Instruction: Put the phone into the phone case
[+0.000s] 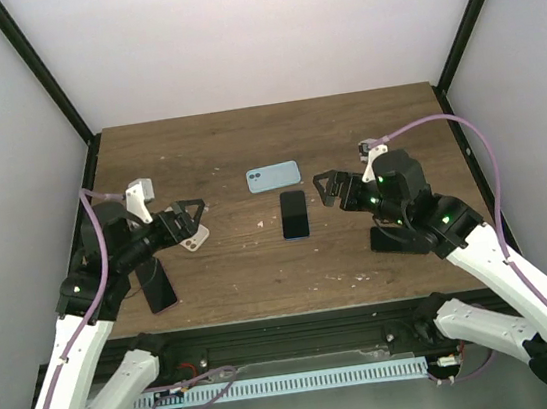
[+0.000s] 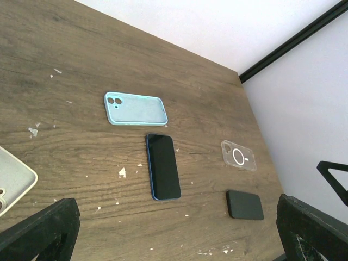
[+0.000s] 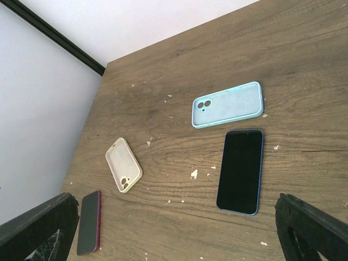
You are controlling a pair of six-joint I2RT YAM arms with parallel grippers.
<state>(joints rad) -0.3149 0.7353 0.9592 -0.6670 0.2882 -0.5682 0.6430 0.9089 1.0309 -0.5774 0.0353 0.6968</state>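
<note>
A blue phone (image 1: 294,214) lies screen up mid-table, just in front of an empty light blue case (image 1: 273,176) that lies open side up. Both show in the left wrist view (phone (image 2: 163,166), case (image 2: 135,108)) and in the right wrist view (phone (image 3: 241,171), case (image 3: 228,104)). My left gripper (image 1: 190,218) hovers open and empty left of the phone, above a cream case (image 1: 196,240). My right gripper (image 1: 330,187) hovers open and empty just right of the phone. In each wrist view the fingers (image 2: 41,231) (image 3: 312,225) stand wide apart.
A dark red phone (image 1: 156,283) lies near the front left edge, also in the right wrist view (image 3: 89,222). The cream case (image 3: 123,164) lies open side up. A clear case (image 2: 238,155) and a black phone (image 2: 244,204) lie on the right, under my right arm.
</note>
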